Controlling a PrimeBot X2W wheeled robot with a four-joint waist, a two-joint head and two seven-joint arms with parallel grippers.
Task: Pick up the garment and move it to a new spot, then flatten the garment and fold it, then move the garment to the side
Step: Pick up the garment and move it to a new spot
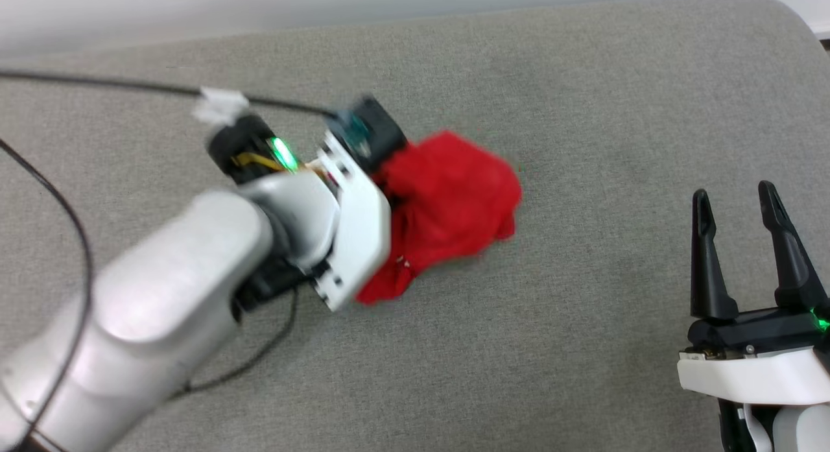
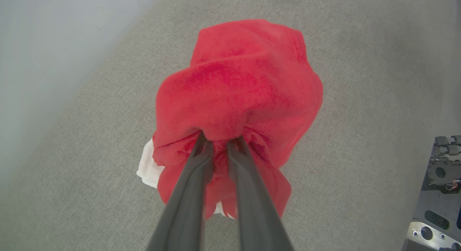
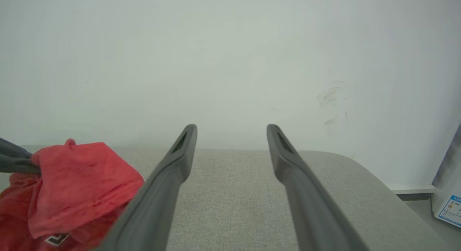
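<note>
Fingers of our left gripper point(image 2: 219, 142) sit narrow, pinching a fold of the red shirt point(image 2: 237, 89), which hangs bunched from them over the middle of the grey cushion point(image 1: 583, 348). Our right gripper point(image 1: 733, 191) hovers well apart, fingers wide and empty. We judge this the pick-and-move step; next we need a bare spot, a gentle lowering, then release.
</note>
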